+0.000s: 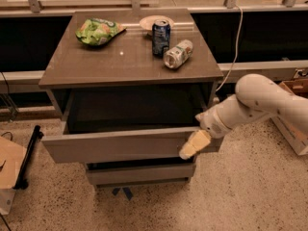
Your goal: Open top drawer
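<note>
The cream-tipped gripper [195,145] sits at the right end of the wide grey-brown, handleless top drawer [115,147] — drawn well out, its front stretching leftward from the gripper — probably hooked over the edge for pulling; open or closed, I cannot tell.

Lab, terrazzo floor [250,191]; claw [189,149] at top drawer [115,147]

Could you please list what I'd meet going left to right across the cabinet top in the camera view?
From the left: green chip bag, upright blue can, tipped silver can; the gripper is lower, at the right end of the open top drawer.
</note>
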`<control>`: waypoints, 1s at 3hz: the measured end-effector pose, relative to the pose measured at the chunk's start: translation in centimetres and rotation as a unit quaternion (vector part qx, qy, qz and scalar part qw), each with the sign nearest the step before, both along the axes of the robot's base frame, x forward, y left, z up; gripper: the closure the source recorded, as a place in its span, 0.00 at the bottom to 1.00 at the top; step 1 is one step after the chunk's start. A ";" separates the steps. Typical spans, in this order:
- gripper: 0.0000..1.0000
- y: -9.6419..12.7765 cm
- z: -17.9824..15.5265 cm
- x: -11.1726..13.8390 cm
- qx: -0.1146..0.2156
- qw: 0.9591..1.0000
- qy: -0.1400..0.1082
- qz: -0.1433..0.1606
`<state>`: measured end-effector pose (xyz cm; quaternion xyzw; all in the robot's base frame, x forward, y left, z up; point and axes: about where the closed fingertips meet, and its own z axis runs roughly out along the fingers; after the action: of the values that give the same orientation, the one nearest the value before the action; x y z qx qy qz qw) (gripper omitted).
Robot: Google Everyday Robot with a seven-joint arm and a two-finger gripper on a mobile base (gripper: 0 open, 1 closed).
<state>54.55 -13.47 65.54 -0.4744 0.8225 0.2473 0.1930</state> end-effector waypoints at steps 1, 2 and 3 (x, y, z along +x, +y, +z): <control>0.00 -0.2 0.4 -0.1 -0.001 1.000 0.002 -0.002; 0.00 -0.2 0.5 -0.1 -0.001 1.000 0.002 -0.002; 0.14 0.3 0.3 -0.8 -0.008 0.999 0.018 0.031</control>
<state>53.77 -13.20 65.82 -0.4969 0.8124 0.2553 0.1668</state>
